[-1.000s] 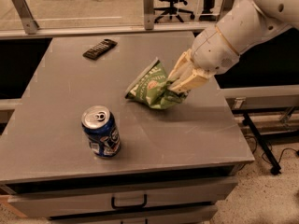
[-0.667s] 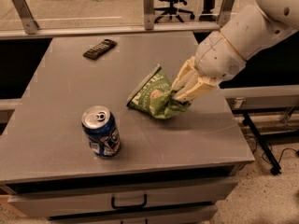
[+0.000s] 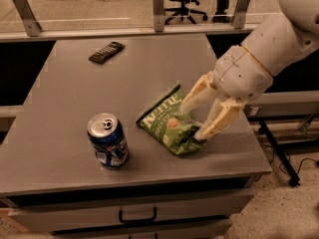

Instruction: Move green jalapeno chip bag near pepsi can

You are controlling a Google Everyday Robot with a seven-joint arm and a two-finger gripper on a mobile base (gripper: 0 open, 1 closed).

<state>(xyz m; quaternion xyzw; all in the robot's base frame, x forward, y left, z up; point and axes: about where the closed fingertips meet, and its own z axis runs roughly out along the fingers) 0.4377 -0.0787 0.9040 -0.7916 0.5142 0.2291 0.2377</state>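
The green jalapeno chip bag [image 3: 171,123] lies flat on the grey table [image 3: 65,108], just right of the pepsi can [image 3: 107,140], which stands upright near the front edge. A small gap separates bag and can. My gripper [image 3: 193,121] is at the bag's right end, low over the table. Its two cream fingers [image 3: 215,122] are spread apart, one along the bag's upper right edge and one at its lower right corner. The white arm reaches in from the upper right.
A flat black wrapped snack bar lies at the far left of the table. A drawer with a handle [image 3: 137,216] sits below the front edge. Railing posts and office chairs stand behind the table. The table's right edge is close to the gripper.
The gripper has brought the bag toward the front of the table, closer to the can. The fingers now stand wider apart and the bag rests on the table.
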